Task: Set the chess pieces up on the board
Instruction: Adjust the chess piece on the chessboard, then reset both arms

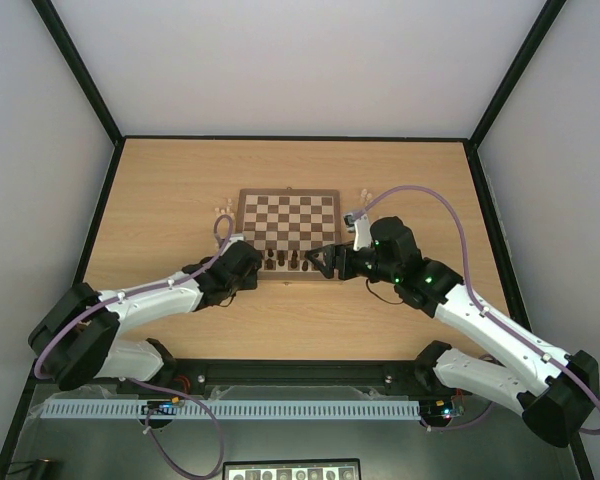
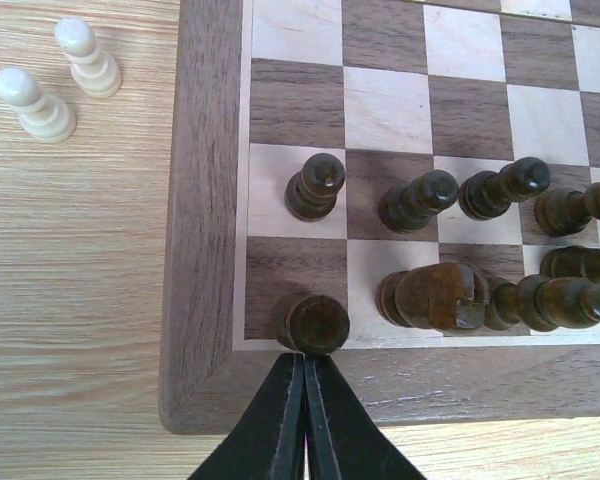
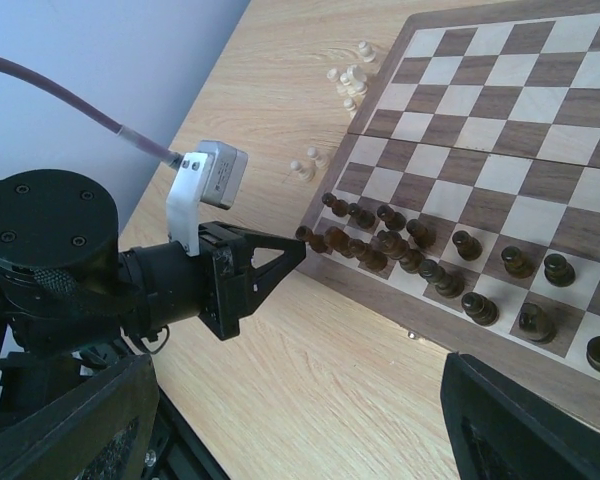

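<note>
Woodgrain tabletop (image 1: 180, 190) — checkered board (image 1: 288, 215), dark turned chessmen (image 1: 282, 260)

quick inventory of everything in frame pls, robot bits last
board: one, dark brown and cream checks, middle of the table.
dark pieces: many, exact count unclear, dark brown, on the board's two nearest rows.
pale pieces: several, cream, on the table off the board's left and right edges.
table: one, light wood.
cables: two, purple, one per arm.
left gripper: black, shut, tips by the near left corner piece.
right gripper: black, open, at the board's near right.
</note>
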`<state>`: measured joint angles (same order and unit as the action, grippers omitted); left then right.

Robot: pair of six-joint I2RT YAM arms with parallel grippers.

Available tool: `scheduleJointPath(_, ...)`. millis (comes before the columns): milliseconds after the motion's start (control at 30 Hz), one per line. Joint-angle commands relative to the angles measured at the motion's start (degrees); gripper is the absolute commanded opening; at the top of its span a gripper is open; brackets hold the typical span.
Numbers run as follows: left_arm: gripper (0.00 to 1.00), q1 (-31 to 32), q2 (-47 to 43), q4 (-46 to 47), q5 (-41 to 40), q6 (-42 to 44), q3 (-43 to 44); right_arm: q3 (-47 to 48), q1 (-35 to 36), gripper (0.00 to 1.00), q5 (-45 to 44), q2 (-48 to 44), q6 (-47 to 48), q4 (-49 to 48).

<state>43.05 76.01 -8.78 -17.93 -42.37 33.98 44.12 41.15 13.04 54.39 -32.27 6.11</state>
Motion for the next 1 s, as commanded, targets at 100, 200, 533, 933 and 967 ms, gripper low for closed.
scheduleJointPath(100, 0.05, 0.92, -4.67, -4.08, 0.37, -1.97, -0.51, -0.79, -0.69, 0.79, 0.01, 0.01, 0.72, -0.46)
scheduleJointPath(200, 0.06, 2.10, -7.78, -7.15, -0.33, -3.00, -0.07, -0.79, -0.70, 0.79, -0.45, 0.38, 0.63, -0.58)
scheduleJointPath(533, 0.33, 4.42, -21.58, -14.30, -5.62, -3.70, 2.15, -0.34, -0.64, 0.99, -10.57, -0.63, 1.08, 3.30)
scheduleJointPath(933, 0.99, 4.19, -29.46, -13.71, -24.57, 0.44, 4.62, -4.33, -0.67, 0.99, -35.23, -7.26, 1.04, 7.56)
scheduleJointPath(967, 0.99, 3.80, -30.64, -12.56, -26.21, 1.07, 3.77, -5.24, -0.64, 0.99, -37.36, -7.66, 0.91, 6.83)
